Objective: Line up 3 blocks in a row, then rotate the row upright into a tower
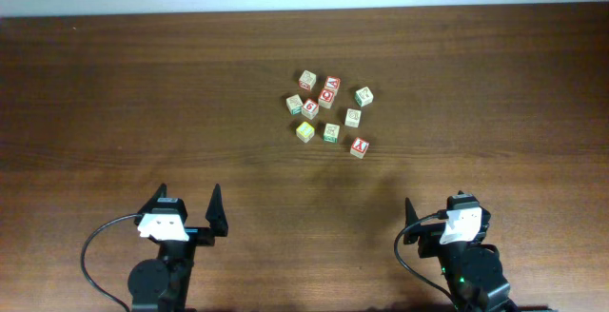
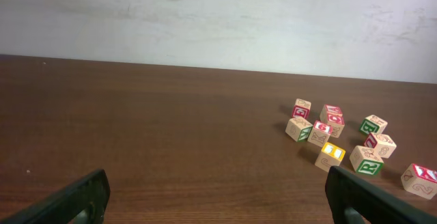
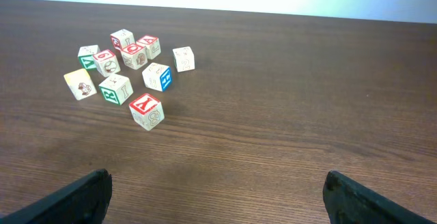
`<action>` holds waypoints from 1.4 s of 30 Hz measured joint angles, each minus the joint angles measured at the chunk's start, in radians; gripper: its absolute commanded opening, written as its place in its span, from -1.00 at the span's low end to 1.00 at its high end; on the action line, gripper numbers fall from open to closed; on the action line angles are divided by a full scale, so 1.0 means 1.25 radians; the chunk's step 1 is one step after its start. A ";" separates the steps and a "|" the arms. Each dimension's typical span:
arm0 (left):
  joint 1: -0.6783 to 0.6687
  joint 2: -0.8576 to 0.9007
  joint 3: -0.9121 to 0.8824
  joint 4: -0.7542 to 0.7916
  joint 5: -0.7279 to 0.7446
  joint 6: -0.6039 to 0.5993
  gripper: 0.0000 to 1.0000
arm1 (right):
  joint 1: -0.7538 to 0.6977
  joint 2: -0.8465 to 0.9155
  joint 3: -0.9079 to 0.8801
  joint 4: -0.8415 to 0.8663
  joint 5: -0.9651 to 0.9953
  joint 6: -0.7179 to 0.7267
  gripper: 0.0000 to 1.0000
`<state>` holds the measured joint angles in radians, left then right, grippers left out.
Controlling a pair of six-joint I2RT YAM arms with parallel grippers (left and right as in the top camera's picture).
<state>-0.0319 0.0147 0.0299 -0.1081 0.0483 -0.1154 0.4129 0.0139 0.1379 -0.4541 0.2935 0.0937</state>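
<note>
From above, the blocks [image 1: 328,95] sat in a little bunch on the brown table [image 1: 114,93], past the middle and a bit to the right. The red-topped block [image 1: 359,146] was at the near right corner of the bunch, a little apart from the others. The green R block [image 1: 331,132] sat just beside the yellow cube [image 1: 304,131]. The far green block [image 1: 363,96] was at the right end of the bunch. The left gripper [image 1: 189,201] and the right gripper [image 1: 436,215] were down by the near edge, well apart from the blocks. Both had their fingers spread wide, and both held nothing.

In the left wrist view, the left gripper's two dark fingers [image 2: 75,200] poked up at the bottom corners, spread wide, with only table between them. The blocks were off to the right. The yellow cube [image 2: 331,154] was next to the green R block [image 2: 366,160], and the red-topped block [image 2: 420,179] was nearest the right edge.

In the right wrist view, the right gripper's fingers [image 3: 362,200] were spread wide too, with nothing between them. The blocks were up on the left. The red-topped block [image 3: 145,110] was the nearest one, and the green R block [image 3: 115,89] sat just behind it to the left.
</note>
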 measured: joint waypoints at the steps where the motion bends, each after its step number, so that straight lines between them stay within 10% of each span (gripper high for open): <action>1: 0.000 0.000 0.000 0.000 0.000 0.000 0.98 | 0.000 0.000 0.000 0.000 0.000 0.000 0.97; 32: 0.000 0.042 0.025 -0.005 0.043 0.000 0.98 | 0.000 0.018 0.101 0.021 -0.044 -0.053 0.98; 42: 0.001 0.724 0.739 -0.439 0.091 0.091 0.99 | -0.011 0.841 0.804 -0.270 -0.228 -0.085 0.97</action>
<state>-0.0303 0.9195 0.9539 -0.6567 0.1616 -0.0013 0.3988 1.0657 1.1431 -0.7918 0.0086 -0.0120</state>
